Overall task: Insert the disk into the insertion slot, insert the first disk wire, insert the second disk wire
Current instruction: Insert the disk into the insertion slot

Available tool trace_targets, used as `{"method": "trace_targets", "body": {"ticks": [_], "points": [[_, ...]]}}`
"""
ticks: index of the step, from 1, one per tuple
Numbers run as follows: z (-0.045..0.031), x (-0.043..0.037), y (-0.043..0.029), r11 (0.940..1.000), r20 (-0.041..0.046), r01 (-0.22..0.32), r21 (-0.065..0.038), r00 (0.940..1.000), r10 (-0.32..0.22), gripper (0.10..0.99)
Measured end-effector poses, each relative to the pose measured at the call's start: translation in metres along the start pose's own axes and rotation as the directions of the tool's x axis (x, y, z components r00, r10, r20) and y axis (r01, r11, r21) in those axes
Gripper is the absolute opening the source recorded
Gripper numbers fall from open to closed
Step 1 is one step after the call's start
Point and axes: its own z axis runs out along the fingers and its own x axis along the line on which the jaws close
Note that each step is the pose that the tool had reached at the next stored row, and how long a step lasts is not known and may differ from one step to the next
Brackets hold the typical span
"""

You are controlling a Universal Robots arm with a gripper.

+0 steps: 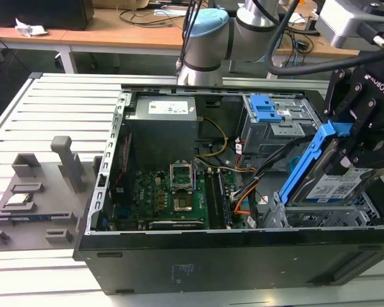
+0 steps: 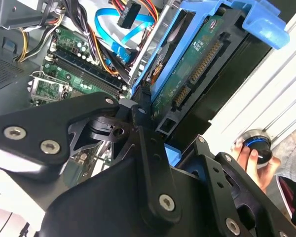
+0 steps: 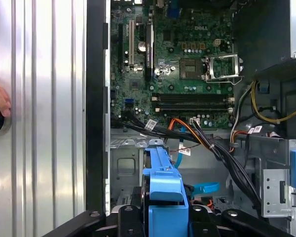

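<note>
My gripper [image 1: 349, 148] is shut on the disk [image 1: 328, 185], a silver drive with a white label in a bright blue carrier [image 3: 163, 182]. The disk hangs steeply tilted, its lower end just above the insertion slot [image 1: 276, 216], a low grey perforated cage at the case's corner on the exterior view's right. In the second wrist view the black fingers [image 2: 141, 111] clamp the carrier's edges, and the drive's green underside [image 2: 195, 64] faces the camera. The first disk wire [image 2: 129, 13], orange and red with a dark plug, hangs loose beside the second disk wire [image 2: 113, 30], a looped light-blue cable.
The open case holds a motherboard [image 1: 173, 192], a grey power supply [image 1: 163, 121] and a taller bay with a blue latch [image 1: 266, 109]. Black cable bundles [image 3: 212, 148] cross near the cage. A person's hand [image 2: 249, 158] rests on a round knob on the ribbed table.
</note>
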Motion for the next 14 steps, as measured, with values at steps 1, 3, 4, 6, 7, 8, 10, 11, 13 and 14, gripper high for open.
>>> {"method": "trace_targets", "body": {"ticks": [1, 3, 4, 6, 7, 8, 10, 11, 13, 14], "points": [[0.0013, 0.0000, -0.0001, 1.0000, -0.0001, 0.000, 0.000, 1.0000, 0.000, 0.361], [0.0037, 0.0001, -0.0001, 1.0000, 0.0000, 0.000, 0.000, 1.0000, 0.000, 0.361], [0.0047, 0.0001, -0.0002, 1.0000, 0.0000, 0.000, 0.000, 1.0000, 0.000, 0.361], [0.0077, 0.0002, -0.0003, 1.0000, -0.0001, 0.000, 0.000, 1.0000, 0.000, 0.361], [0.0089, 0.0002, -0.0004, 1.0000, 0.0000, 0.000, 0.000, 1.0000, 0.000, 0.361], [0.0106, 0.0002, -0.0004, 1.0000, 0.0000, 0.000, 0.000, 1.0000, 0.000, 0.361], [0.0144, 0.0004, -0.0006, 1.0000, 0.0001, 0.000, 0.000, 1.0000, 0.000, 0.361], [0.0165, 0.0004, -0.0006, 1.0000, 0.0001, 0.000, 0.000, 1.0000, 0.000, 0.361], [0.0201, 0.0005, -0.0008, 1.0000, 0.0000, 0.000, 0.000, 1.0000, 0.000, 0.361], [0.0224, 0.0005, -0.0009, 1.0000, 0.0001, 0.000, 0.000, 1.0000, 0.000, 0.361]]}}
